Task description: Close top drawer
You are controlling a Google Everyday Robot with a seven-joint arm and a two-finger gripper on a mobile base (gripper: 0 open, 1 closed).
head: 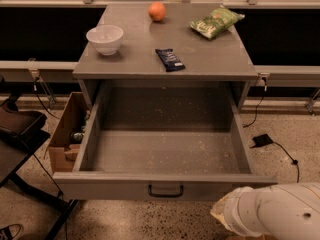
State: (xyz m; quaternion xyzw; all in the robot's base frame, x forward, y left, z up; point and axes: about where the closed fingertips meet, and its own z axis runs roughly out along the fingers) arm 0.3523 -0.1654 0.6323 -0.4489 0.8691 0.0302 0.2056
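Observation:
The top drawer of a grey metal cabinet is pulled fully open toward me. Its deep, dusty speckled tray is empty and a dark loop handle sits mid-front. The white arm shows, at the bottom right, below and right of the drawer front. The gripper itself is in view at its tip.
On the cabinet top stand a white bowl, an orange, a green snack bag and a dark snack bar. A cardboard box sits left of the drawer, a dark chair further left. A cable and plug lie right.

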